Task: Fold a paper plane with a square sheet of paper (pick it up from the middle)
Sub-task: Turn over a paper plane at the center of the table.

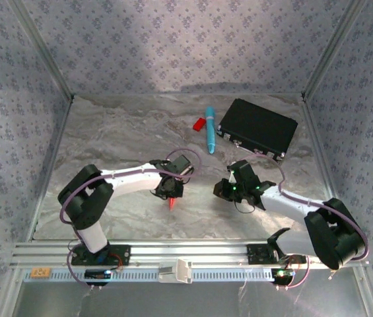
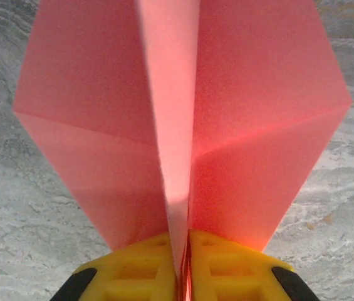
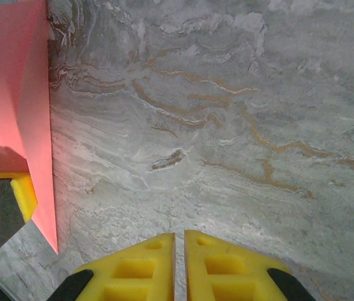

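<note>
**A:** Counting task items: one creased pink-red paper plane (image 2: 177, 106), its centre ridge running straight into the left gripper (image 2: 184, 266).

**B:** Grip?

**A:** Its two yellow fingers (image 2: 139, 269) are pressing together on the ridge fold. The two wings are spreading to either side above the grey marble tabletop (image 2: 14, 207). From overhead, the plane is poking out below that gripper, near the middle of the table (whether its tip is touching the surface, cannot tell).

**B:** Other arm?

**A:** The right gripper (image 3: 179, 266) is hovering nearby over bare marble. Its fingers are drawn together to a hairline slit and are holding nothing. One edge of the plane is showing at the left of its wrist view.

**B:** Bystanders?

**A:** Three, all lying toward the far side: one blue pen (image 1: 210, 129), one small red plastic piece (image 1: 199, 123) just left of it, and one flat black case (image 1: 257, 129) to its right. All are sitting well apart from both grippers.
</note>
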Available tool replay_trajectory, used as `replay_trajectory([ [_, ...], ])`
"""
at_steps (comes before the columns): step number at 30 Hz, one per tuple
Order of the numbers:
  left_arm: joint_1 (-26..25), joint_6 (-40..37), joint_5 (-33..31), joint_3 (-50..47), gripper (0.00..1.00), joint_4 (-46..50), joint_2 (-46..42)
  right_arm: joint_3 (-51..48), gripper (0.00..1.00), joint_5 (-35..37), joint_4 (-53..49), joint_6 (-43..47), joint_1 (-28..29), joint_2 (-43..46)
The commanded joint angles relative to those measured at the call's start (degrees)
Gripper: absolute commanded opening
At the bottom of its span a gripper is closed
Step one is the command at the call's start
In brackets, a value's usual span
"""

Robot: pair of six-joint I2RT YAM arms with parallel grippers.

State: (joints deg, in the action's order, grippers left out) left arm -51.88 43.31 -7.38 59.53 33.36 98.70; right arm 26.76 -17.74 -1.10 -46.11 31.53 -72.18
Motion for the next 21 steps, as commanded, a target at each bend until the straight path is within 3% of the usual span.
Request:
replay_trajectory([
  [1,-0.42,-0.41,-1.40,-0.39,0.12,0.89,0.69,0.62,0.13,0.23,0.65,-0.81,0.31,-0.64],
  [21,-2.04,-0.53,-4.79,-1.59,0.17,0.47,3.48,0.72,0.14,-0.10,1.13,-0.91,0.59,-1.55],
])
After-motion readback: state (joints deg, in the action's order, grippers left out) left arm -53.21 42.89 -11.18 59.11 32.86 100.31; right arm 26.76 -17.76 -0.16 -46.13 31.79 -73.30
